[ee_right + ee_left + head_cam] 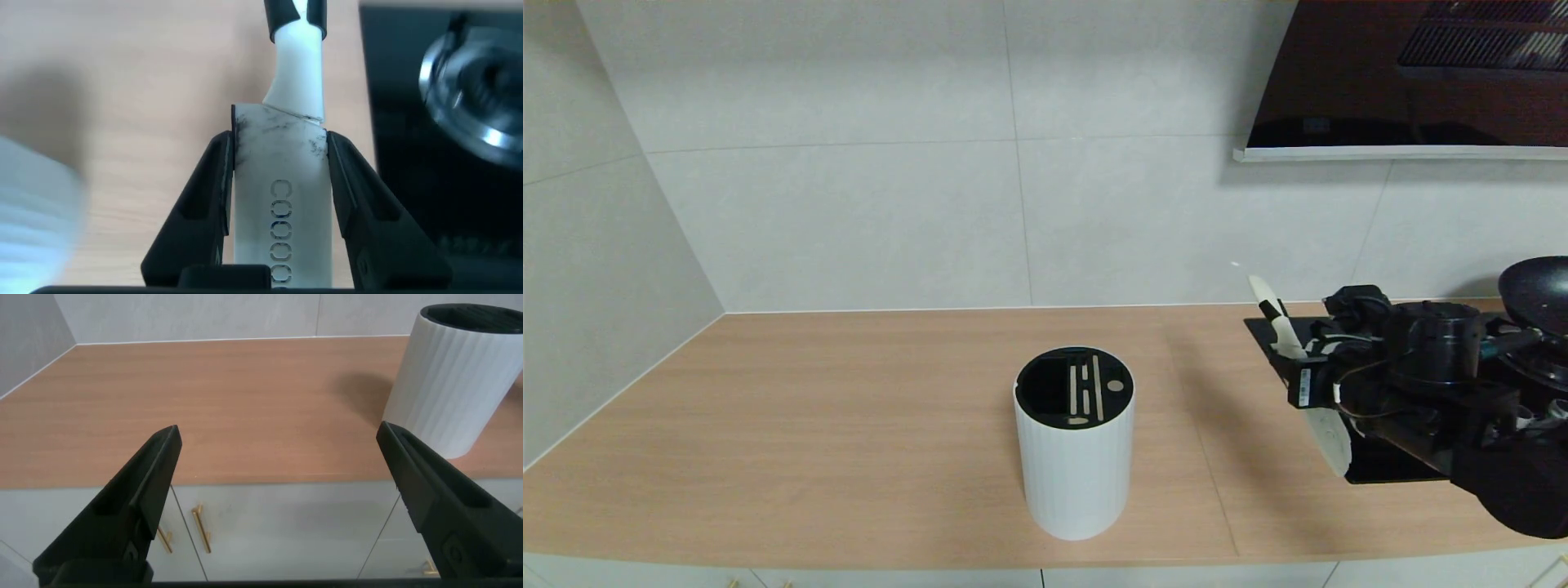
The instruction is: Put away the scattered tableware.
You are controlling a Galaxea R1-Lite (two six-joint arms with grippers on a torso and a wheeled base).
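Squarely pinched across blade near handle by right gripper (280, 147), knife (282, 212) — light, stiff, slick, sharp; left gripper (278, 434) agape, empty, by front edge of countertop (245, 400).

Holder (1074, 457) stands mid-counter (849, 425); to its right, the right gripper (278, 151) holds the knife (1327, 441) above the stove's (1384, 469) left edge.

Head camera looks down on counter (849, 425) — left wrist shares white holder (1075, 457).

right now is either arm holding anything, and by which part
The right gripper holds a white knife, fingers clamped on its blade near the handle; the left gripper is empty.
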